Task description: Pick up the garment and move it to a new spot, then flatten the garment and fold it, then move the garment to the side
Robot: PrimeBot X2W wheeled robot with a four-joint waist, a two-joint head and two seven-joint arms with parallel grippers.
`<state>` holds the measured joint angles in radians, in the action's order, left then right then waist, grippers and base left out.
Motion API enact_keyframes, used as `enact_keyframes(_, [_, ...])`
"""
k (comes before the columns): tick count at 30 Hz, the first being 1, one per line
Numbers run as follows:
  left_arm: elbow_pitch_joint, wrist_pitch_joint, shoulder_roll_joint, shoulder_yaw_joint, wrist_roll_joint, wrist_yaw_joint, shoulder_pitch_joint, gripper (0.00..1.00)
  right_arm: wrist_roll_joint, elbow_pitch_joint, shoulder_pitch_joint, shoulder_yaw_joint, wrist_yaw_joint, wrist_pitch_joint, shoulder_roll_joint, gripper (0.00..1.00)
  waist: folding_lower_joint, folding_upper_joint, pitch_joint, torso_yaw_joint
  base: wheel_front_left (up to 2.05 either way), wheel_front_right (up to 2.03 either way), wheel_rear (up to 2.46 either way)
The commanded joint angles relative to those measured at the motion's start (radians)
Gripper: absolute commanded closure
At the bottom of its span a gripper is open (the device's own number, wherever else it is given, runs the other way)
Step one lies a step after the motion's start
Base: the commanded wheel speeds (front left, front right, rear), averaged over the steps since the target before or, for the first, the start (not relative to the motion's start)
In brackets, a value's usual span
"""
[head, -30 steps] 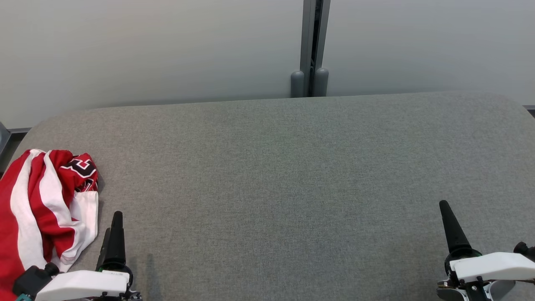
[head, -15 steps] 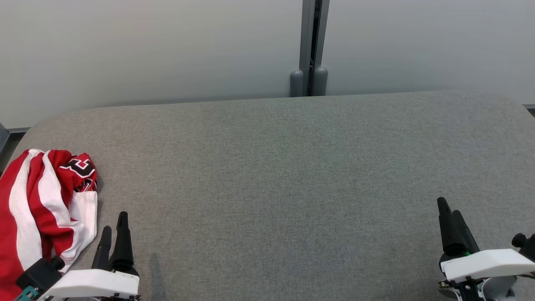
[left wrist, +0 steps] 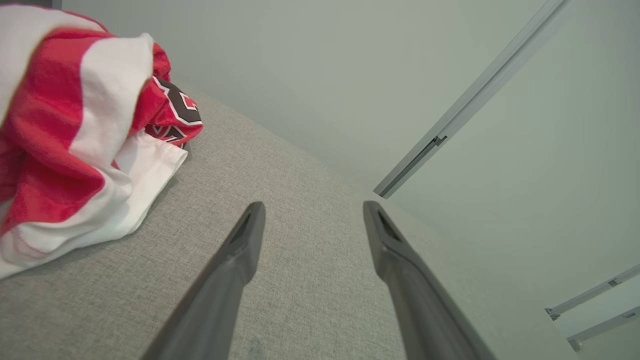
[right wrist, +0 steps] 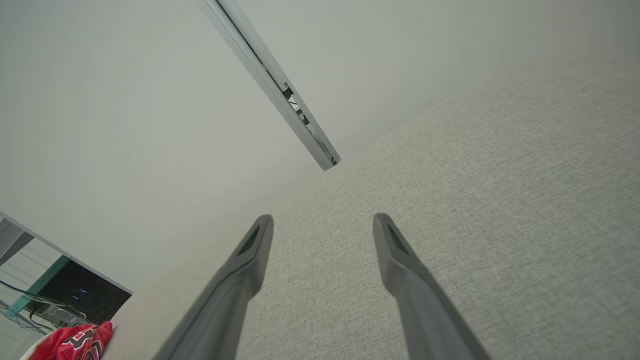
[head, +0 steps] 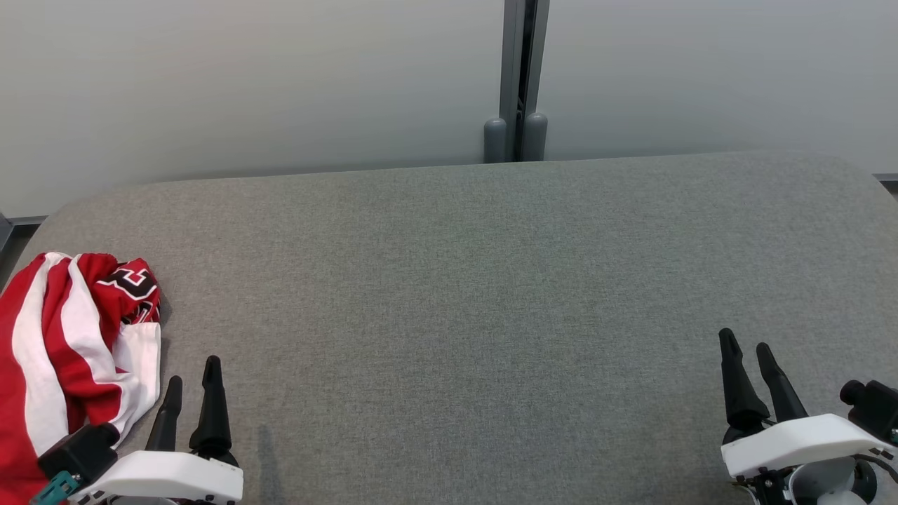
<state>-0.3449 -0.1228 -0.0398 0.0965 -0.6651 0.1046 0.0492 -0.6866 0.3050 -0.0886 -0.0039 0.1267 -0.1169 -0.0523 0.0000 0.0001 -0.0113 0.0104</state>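
A crumpled red-and-white striped garment [head: 66, 351] with a dark printed letter lies bunched at the left end of the grey table [head: 463, 280]. It fills the upper left of the left wrist view [left wrist: 75, 140] and shows small and far off in the right wrist view [right wrist: 70, 342]. My left gripper [head: 191, 372] hovers just right of the garment, apart from it, open, with nothing between its fingers [left wrist: 312, 210]. At the table's right front my right gripper [head: 745, 344] is open and empty too [right wrist: 322, 222].
A pale wall [head: 245, 84] runs behind the table, split by a grey vertical post [head: 517, 77] with two rounded stubs at its foot. The table's rounded left edge lies close to the garment. A dark opening with cables [right wrist: 65, 295] shows beyond the table's left end.
Both grippers have turned about their wrists, so each one's two fingers now show side by side. The left has stayed in place, the right has shifted slightly left. The garment has not moved.
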Motion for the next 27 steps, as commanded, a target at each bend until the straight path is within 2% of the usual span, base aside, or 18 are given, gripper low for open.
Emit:
enact_keyframes(1, [0.006,-0.01,-0.008,0.005,0.038,-0.004,0.023,0.0,0.04,-0.007,-0.019,0.001,0.005,-0.016,-0.007,0.0,0.0,-0.0001,0.0,0.001,0.0,0.0,0.0])
enact_keyframes(27, [-0.021,-0.073,-0.01,-0.001,0.337,-0.021,0.007,0.0,0.362,0.002,-0.03,0.01,0.005,-0.079,-0.007,0.0,0.0,-0.0001,-0.004,0.013,0.0,0.0,0.0])
